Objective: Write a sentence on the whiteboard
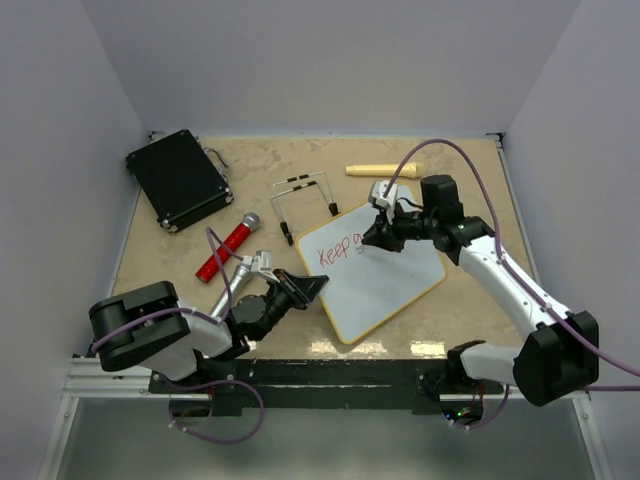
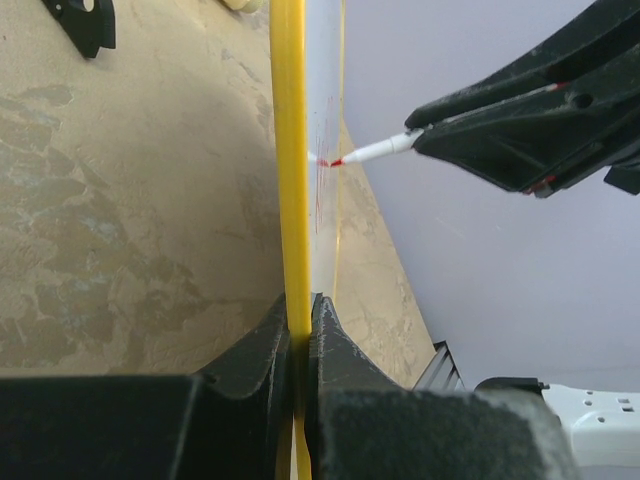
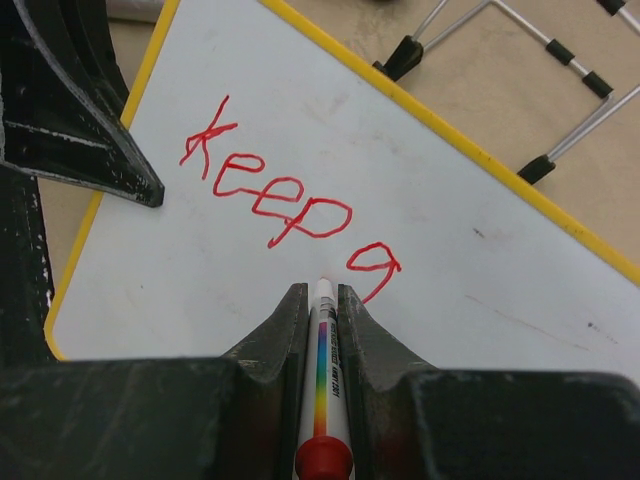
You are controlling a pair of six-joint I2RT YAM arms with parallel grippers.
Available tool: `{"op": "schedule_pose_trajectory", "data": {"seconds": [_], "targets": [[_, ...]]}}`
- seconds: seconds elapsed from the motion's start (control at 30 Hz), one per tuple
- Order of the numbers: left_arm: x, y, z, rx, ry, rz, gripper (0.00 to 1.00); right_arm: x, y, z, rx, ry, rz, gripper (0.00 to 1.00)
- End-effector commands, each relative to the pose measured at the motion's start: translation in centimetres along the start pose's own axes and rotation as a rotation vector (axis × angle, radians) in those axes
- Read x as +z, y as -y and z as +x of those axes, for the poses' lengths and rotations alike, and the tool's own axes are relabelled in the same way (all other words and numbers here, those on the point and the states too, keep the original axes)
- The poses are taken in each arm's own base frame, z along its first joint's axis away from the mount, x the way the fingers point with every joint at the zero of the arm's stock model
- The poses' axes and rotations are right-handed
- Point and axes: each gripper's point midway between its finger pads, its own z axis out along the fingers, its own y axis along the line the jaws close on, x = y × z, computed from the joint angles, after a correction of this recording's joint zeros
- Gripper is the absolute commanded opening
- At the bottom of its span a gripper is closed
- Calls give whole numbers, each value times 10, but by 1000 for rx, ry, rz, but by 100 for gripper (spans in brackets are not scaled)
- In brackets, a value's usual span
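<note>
Centrally, the right claw point(image 3: 320, 292) is closed on a marker point(image 3: 322, 370), whose tip meets the whiteboard point(image 3: 480, 290) just beside the "g". The left claw point(image 2: 300, 312) pinches the board's yellow edge, holding it raised off the surface point(image 1: 470, 180). The sentence point(image 3: 285, 195) so far reads "Keep g" in red, so writing is at an early stage. The next move calls for short, light strokes to finish the second word. A wire stand point(image 1: 305, 200) lies just beyond the board's far edge. A black case point(image 1: 178, 178), red microphone point(image 1: 228, 248) and tan cylinder point(image 1: 382, 170) lie apart. Nothing appears to block the marker's path.
</note>
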Motion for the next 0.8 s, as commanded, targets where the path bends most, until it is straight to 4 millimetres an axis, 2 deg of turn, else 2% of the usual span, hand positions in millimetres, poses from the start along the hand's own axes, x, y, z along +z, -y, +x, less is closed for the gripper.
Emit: {"op": "schedule_pose_trajectory", "data": {"seconds": [0.0,0.07,0.17,0.3,0.5,0.77], "targets": [[2,24,-4,76,10,114,0,-18,7,-59,-85,112,29,0],[1,21,-3,80,4,109,0,-29,7,-71,-105,141,56,0],[-1,18,-2,90,-1,109,0,-41,5,-77,-130,177,82,0],[-2,17,0,100,-13,116,0,-46,0,-68,-117,233,89,0],[-2,18,1,122,-26,125,0,-56,10,-55,-71,241,99,0],[-1,23,4,159,-51,147,0,-63,2,-54,-86,275,84,0]]}}
